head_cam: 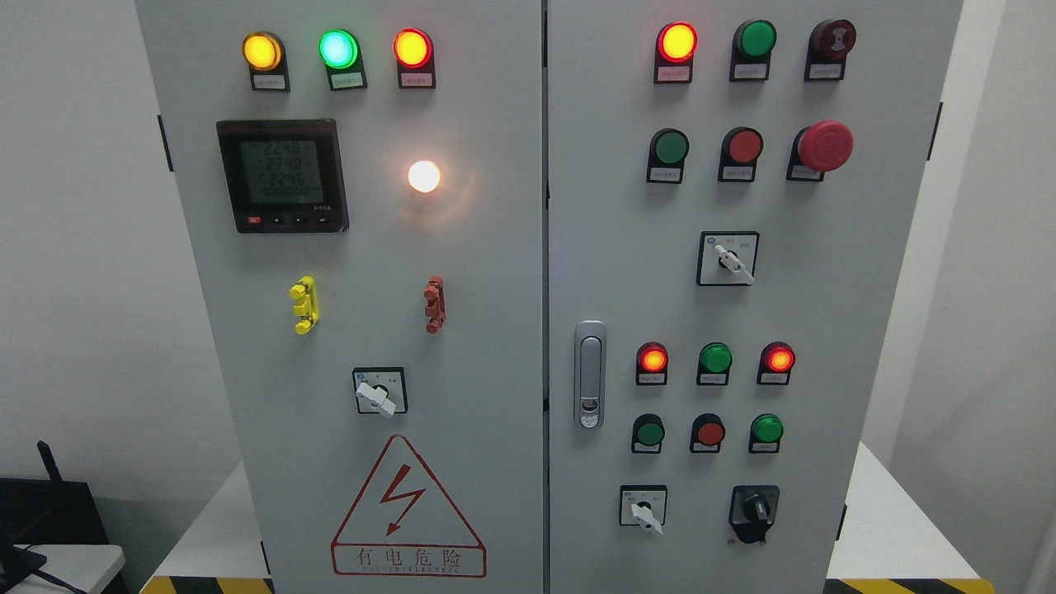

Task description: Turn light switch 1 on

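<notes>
Grey two-door cabinet (495,330) carries one white lit lamp (424,176) and three white-handled rotary switches (379,397); no hand visible.

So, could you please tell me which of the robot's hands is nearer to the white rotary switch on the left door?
Neither can be judged: no hand or arm shows in the head view near the white rotary switch.

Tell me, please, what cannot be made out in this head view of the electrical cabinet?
- Both robot hands: outside the frame.
- Which control is switch 1: the label under the yellow lamp, like the others, is too small to read.
- The meter display: its digits are blurred.
- The dark device at lower left: cut off by the edge.
- The cabinet: top and base cut off.
</notes>
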Robot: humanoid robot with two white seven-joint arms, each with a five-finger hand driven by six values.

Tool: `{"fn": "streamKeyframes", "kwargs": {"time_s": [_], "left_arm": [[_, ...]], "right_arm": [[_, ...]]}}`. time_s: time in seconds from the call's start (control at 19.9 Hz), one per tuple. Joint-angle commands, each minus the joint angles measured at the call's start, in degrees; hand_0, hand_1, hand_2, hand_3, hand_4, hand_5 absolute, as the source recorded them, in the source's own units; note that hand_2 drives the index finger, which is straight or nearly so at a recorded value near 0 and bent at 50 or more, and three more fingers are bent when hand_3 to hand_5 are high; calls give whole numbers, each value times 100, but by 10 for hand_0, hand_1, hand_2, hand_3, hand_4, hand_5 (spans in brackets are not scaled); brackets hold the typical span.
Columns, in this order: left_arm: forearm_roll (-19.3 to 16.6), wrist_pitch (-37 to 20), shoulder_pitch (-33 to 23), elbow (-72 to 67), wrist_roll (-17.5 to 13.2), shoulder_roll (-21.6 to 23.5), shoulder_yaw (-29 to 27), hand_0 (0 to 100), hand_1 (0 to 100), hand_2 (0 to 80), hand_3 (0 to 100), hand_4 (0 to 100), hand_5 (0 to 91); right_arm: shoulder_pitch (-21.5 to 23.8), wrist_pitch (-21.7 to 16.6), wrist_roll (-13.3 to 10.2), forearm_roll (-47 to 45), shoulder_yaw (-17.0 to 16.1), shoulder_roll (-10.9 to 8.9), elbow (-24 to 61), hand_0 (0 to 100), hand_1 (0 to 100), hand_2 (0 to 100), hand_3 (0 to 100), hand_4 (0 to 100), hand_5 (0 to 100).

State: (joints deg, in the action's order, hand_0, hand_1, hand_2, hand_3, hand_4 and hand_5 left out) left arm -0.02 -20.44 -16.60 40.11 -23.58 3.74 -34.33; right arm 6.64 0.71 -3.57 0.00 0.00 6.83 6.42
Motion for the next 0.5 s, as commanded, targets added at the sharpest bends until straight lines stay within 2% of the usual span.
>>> {"fn": "streamKeyframes", "kwargs": {"time_s": [0.0, 0.15, 0.3, 0.4, 0.45], "left_arm": [[-121, 451, 262, -2772, -76, 312, 1795, 342, 0, 0, 0, 0, 123], [-165, 549, 385, -2781, -41, 233, 2341, 353, 0, 0, 0, 0, 117], [-419, 803, 403, -2790, 55, 207, 3175, 357, 0, 0, 0, 0, 99], [-420, 988, 403, -2807, 379, 180, 3274, 359, 0, 0, 0, 0, 91], [-420, 1085, 421, -2851, 398, 171, 3301, 359, 0, 0, 0, 0, 91]], "right_arm": [[-4, 8, -4, -140, 97, 3, 0, 120, 389, 0, 0, 0, 0], [4, -1, -4, -140, 97, 3, 0, 120, 389, 0, 0, 0, 0], [-4, -1, -4, -140, 97, 3, 0, 120, 389, 0, 0, 0, 0], [-4, -1, -4, -140, 97, 3, 0, 120, 389, 0, 0, 0, 0], [-4, 8, -4, -140, 97, 3, 0, 120, 389, 0, 0, 0, 0]]}}
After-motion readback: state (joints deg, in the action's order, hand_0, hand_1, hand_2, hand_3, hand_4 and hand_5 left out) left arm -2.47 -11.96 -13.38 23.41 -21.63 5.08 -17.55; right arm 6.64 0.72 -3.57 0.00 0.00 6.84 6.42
